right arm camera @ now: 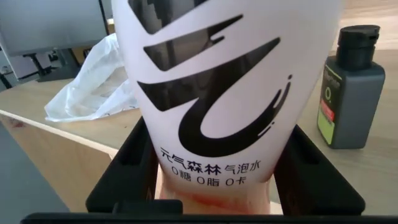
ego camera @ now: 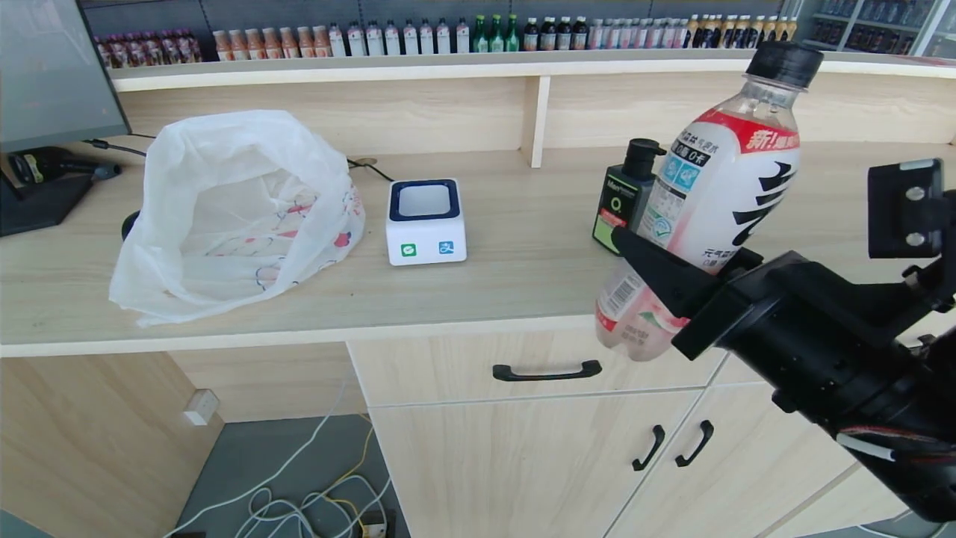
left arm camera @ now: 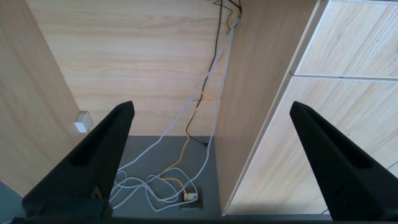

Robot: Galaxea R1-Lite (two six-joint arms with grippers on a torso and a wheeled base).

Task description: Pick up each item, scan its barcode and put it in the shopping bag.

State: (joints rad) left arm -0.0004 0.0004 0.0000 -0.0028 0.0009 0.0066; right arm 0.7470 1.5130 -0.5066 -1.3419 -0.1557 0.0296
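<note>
In the head view, the drink bottle [ego camera: 717,172] is held clamped between the jaws of the right gripper [ego camera: 665,273], tilted and lifted clear of the counter [ego camera: 523,224]. Just behind the jaws a dark pump bottle [ego camera: 626,196] is seen standing on the counter. Well off to their left the white scanner [ego camera: 426,222] is set, and beyond it the shopping bag [ego camera: 231,209] is laid open. In the left wrist view, the jaws of the left gripper [left arm camera: 211,124] are held wide apart with nothing between them, and cables [left arm camera: 180,134] are framed in the gap. In the right wrist view, the drink bottle is gripped on both sides by the jaws, with the pump bottle seen upright past them
</note>
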